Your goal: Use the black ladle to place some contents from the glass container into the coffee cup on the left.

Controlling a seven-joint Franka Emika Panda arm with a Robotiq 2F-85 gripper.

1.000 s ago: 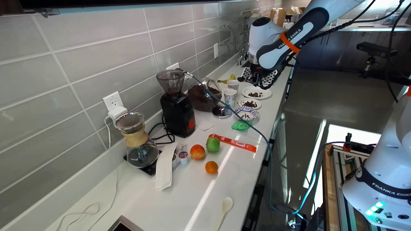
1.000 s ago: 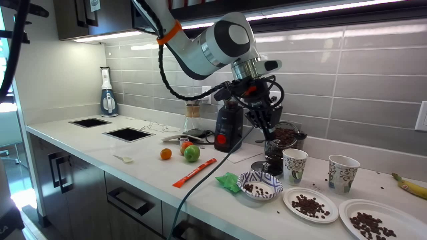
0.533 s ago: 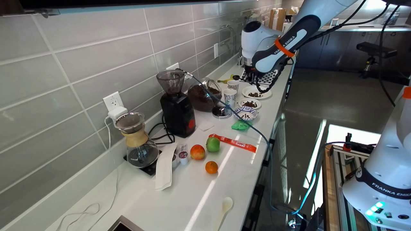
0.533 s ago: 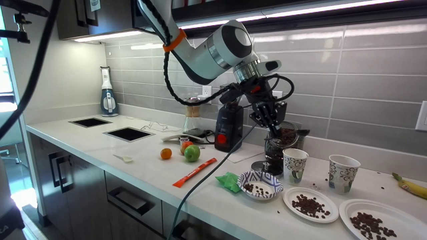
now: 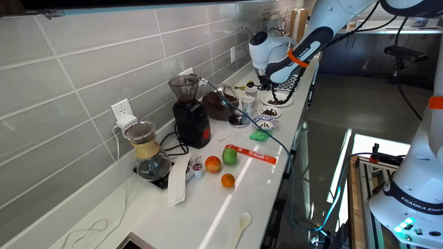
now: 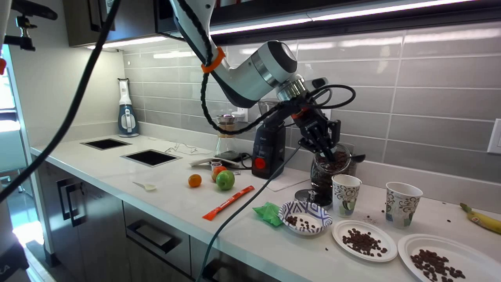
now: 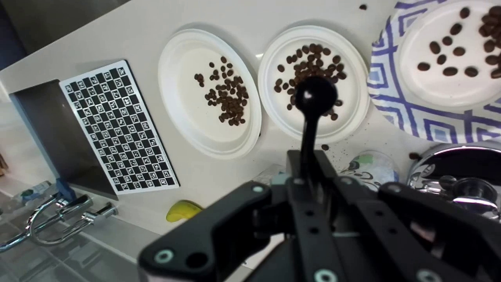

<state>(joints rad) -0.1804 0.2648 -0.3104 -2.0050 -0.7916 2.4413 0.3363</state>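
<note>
The black ladle sticks out from my gripper, whose jaws are closed on its handle. Its dark bowl hangs above the counter by the cups; whether it holds anything I cannot tell. In an exterior view the gripper covers part of the glass container, which is full of dark beans; the container shows by the wall. Two patterned paper cups stand upright: one cup close to the container, another cup further right. From here, the bowl appears just over the rim of the far cup.
Two white plates and a patterned bowl hold beans near the counter's front. A metal lid lies beside the container. A black grinder, a blue cable and a banana are also close by.
The arm has moved toward the wall and tilted, carrying the ladle with it: leftward and rightward in the respective exterior views. The grip on the handle stays the same. Cups and container stand still.
</note>
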